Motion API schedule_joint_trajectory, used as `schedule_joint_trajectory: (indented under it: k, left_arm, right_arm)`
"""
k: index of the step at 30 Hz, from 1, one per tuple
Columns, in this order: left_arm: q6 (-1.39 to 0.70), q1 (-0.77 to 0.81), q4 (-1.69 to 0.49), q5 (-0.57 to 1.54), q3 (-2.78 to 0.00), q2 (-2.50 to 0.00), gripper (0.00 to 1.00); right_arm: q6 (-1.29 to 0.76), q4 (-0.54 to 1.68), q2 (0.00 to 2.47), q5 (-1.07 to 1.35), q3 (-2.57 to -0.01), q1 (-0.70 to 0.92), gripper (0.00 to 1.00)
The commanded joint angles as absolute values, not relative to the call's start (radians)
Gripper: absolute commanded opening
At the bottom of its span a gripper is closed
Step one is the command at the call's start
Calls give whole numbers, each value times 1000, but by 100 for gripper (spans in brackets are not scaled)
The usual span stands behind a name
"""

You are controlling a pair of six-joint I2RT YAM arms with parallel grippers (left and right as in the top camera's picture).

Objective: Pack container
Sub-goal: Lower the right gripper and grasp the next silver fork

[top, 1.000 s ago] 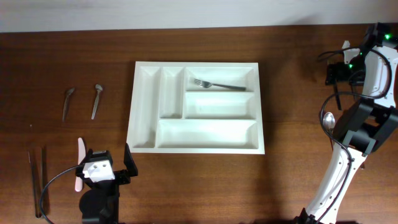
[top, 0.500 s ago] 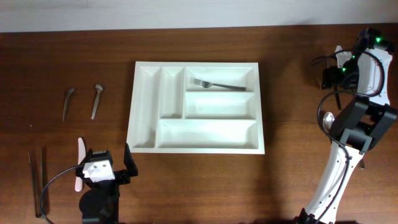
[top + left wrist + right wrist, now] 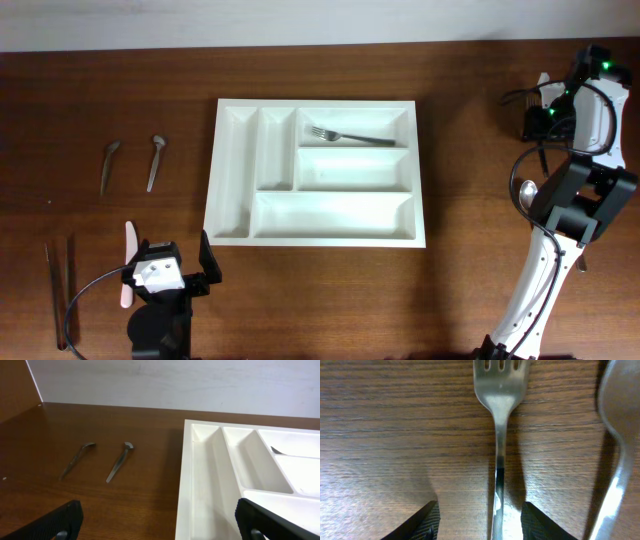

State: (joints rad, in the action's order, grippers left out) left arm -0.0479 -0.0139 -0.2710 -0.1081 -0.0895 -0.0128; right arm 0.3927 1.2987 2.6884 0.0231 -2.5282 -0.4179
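The white five-compartment container (image 3: 315, 172) lies mid-table, with one metal fork (image 3: 350, 136) in its top right compartment. My right gripper (image 3: 482, 520) is open at the far right (image 3: 540, 135), low over the wood. Its two fingers straddle the handle of a second fork (image 3: 499, 420) without touching it. A metal spoon (image 3: 619, 435) lies just right of that fork and also shows in the overhead view (image 3: 527, 192). My left gripper (image 3: 160, 530) is open and empty at the front left (image 3: 170, 270), facing the container's left edge (image 3: 200, 485).
Two small metal spoons (image 3: 110, 165) (image 3: 156, 160) lie left of the container and also show in the left wrist view (image 3: 77, 459) (image 3: 120, 460). A pink spoon (image 3: 128, 262) lies beside my left arm. Dark chopsticks (image 3: 58, 290) lie at the front left edge.
My right arm shifted slightly left and toward the near edge over the fork, then held still. The left arm and the utensils have not moved.
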Motion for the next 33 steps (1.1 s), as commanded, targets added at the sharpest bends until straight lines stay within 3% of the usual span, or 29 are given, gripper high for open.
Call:
schedule_joint_trajectory:
  k: [1, 12, 33]
  left_arm:
    - [-36, -11, -269, -98, -85, -5, 99]
    - [-36, -11, -269, -98, -85, -5, 99]
    - [-36, -11, -269, -98, -85, -5, 99]
  right_arm:
    - [389, 1296, 2727, 14, -2523, -413, 52]
    - [389, 1279, 2739, 14, -2523, -413, 52]
    - [389, 1222, 2739, 14, -2523, -413, 14]
